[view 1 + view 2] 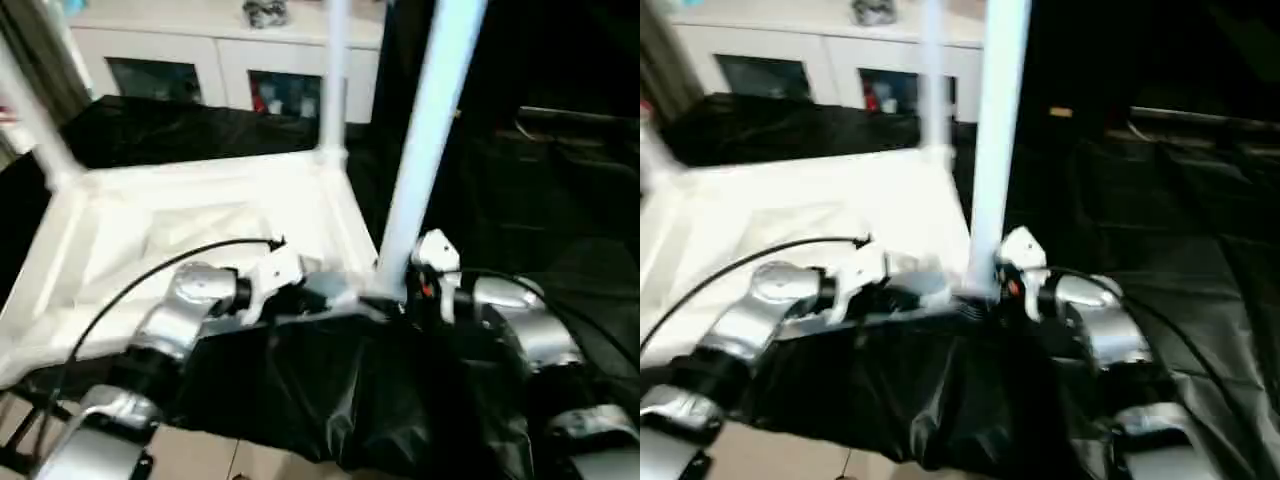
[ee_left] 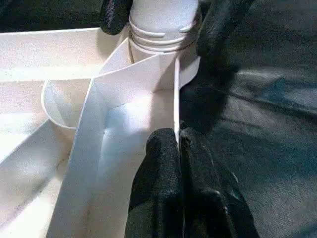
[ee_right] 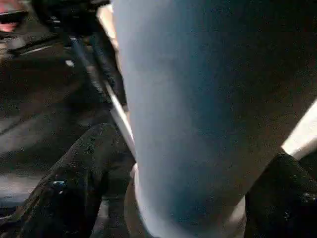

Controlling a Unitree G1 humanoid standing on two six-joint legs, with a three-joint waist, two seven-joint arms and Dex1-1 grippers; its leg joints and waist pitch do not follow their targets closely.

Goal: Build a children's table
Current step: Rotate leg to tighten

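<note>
The children's table lies upside down on black cloth, its ribbed white tabletop (image 1: 200, 215) facing up. Three white legs stand in corner sockets: the near right leg (image 1: 425, 130), a far leg (image 1: 335, 80) and a left leg (image 1: 35, 125). My left gripper (image 2: 178, 148) is shut on the tabletop's thin rim wall beside the near right socket. My right gripper (image 3: 193, 148) stands open around the base of the near right leg (image 3: 198, 99), one black finger (image 3: 74, 188) on each side. Those two fingers (image 2: 220, 25) also flank the leg's collar in the left wrist view.
A white cabinet (image 1: 200, 60) with glass doors stands behind the table. Black cloth (image 1: 330, 390) covers the work surface and hangs over its near edge; pale floor (image 1: 200, 455) shows below. A black cable (image 1: 130, 285) arcs over my left forearm.
</note>
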